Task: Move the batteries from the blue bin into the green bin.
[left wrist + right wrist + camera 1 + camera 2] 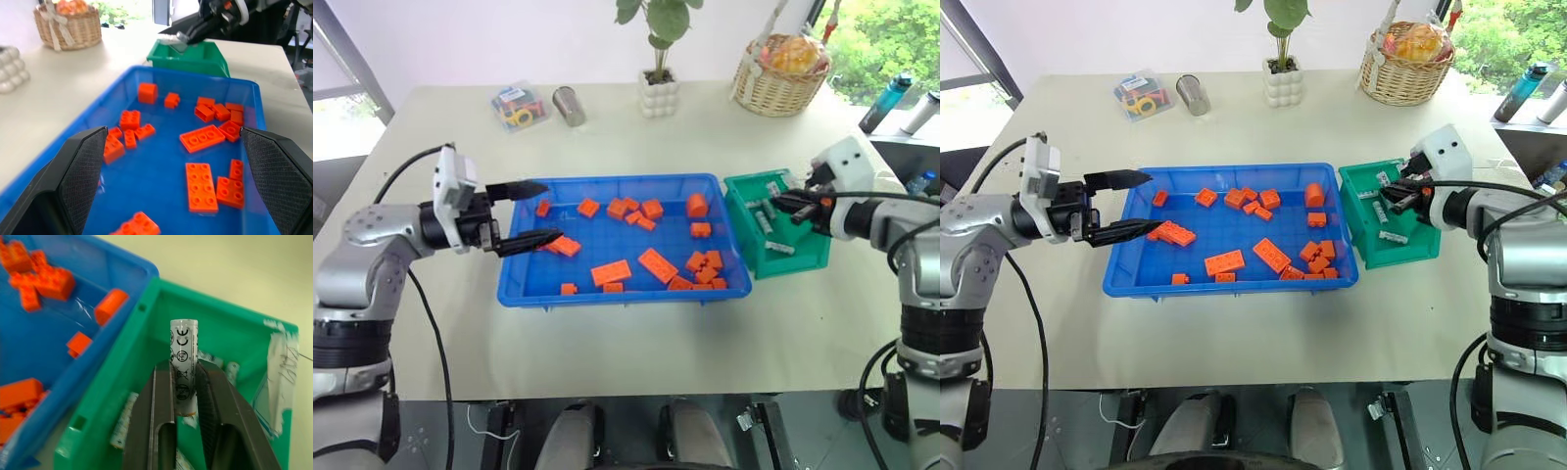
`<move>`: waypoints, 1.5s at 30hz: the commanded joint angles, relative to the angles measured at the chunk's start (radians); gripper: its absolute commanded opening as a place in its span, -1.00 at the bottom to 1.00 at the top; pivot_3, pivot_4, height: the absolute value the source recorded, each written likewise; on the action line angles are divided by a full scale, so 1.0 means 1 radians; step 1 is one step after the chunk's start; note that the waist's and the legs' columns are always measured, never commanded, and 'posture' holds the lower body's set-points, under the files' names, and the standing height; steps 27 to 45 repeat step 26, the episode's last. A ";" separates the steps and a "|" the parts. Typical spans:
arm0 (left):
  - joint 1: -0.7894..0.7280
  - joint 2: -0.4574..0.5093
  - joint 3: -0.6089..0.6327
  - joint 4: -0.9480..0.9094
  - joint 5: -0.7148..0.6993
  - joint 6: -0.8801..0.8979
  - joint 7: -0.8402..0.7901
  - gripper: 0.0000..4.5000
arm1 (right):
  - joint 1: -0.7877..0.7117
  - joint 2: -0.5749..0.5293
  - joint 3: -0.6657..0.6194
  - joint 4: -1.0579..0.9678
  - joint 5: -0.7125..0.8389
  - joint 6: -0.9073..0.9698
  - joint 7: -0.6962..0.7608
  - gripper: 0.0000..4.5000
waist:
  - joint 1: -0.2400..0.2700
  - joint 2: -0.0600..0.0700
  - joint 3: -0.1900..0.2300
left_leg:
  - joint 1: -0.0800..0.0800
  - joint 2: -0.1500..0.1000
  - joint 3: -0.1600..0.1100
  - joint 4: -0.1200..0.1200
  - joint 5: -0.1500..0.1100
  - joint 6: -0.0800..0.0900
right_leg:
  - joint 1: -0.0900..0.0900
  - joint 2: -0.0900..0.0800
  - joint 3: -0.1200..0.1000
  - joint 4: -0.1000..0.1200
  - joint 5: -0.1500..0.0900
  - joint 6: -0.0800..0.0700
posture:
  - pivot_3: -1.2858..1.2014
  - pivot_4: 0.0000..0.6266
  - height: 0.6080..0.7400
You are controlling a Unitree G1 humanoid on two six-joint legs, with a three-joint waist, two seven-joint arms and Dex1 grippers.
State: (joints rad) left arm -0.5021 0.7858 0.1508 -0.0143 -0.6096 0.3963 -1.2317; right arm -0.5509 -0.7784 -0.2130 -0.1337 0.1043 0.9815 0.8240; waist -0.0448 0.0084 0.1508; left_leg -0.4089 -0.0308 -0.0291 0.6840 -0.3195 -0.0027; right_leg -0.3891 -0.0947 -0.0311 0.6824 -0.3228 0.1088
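Batteries [765,217] lie loose inside the green bin [800,255], which stands on the worktop [607,127] touching the right end of the blue bin [524,290]; one further battery [183,363] is clamped between the two black fingers of the right gripper [185,396], held over the green bin's interior, its printed end projecting beyond the fingertips; the blue bin holds scattered orange bricks [657,264], with no silver cylinder discernible among them; the left gripper [533,213] hovers level at the blue bin's left rim, pointing across it, jaws spread wide and empty; farther back on the worktop stand a wicker basket [780,83], a potted plant [658,88], a metal cup [570,106] and a small clear box [520,106].
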 commanded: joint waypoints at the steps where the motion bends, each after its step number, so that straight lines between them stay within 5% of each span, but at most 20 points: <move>1: -0.019 0.005 0.015 0.004 0.006 -0.027 -0.008 1.00 | 0.022 -0.037 -0.017 -0.032 0.014 -0.050 -0.025 0.12 | 0.002 0.000 0.000 | 0.000 0.000 0.000 0.000 0.000 0.000 | 0.000 0.000 0.000 0.000 0.000 0.000 | 0.03 -0.52 0.96; 2: -0.021 0.006 0.017 0.005 0.006 -0.026 -0.008 1.00 | 0.037 -0.048 -0.028 -0.039 0.028 -0.065 -0.012 0.30 | 0.003 0.000 0.000 | 0.000 0.000 -0.001 0.000 0.000 0.000 | 0.000 0.000 0.000 0.000 0.000 0.000 | 0.03 -0.52 0.96; 7: -0.004 0.036 0.052 0.007 0.003 -0.017 -0.003 1.00 | 0.115 -0.127 -0.218 -0.019 0.186 -0.168 0.132 0.30 | 0.005 0.000 0.000 | 0.000 -0.001 -0.001 0.000 0.000 0.000 | 0.001 -0.001 0.000 0.000 0.000 0.000 | 0.03 -0.52 0.96; 12: 0.009 0.092 0.108 0.022 -0.015 0.011 -0.008 1.00 | 0.305 -0.271 -0.393 0.060 0.320 -0.327 0.457 0.30 | 0.005 0.000 0.000 | 0.000 0.000 -0.002 0.000 0.000 0.001 | 0.003 0.000 0.000 -0.002 0.000 0.000 | 0.03 -0.52 0.96; 19: 0.006 0.154 0.136 0.062 0.015 -0.011 -0.017 1.00 | 0.442 -0.414 -0.381 0.216 0.269 -0.575 0.654 0.30 | 0.007 0.000 0.000 | 0.001 0.003 0.001 0.001 0.000 0.001 | 0.011 0.003 0.000 -0.018 0.000 0.000 | 0.03 -0.52 0.96; 45: 0.025 0.190 0.147 0.013 -0.024 0.030 -0.049 1.00 | 0.398 -0.411 -0.354 0.260 0.300 -0.626 0.614 0.30 | 0.007 0.000 0.000 | 0.003 0.004 0.000 0.001 0.000 0.001 | 0.014 0.004 0.000 -0.019 0.000 0.000 | 0.03 -0.52 0.96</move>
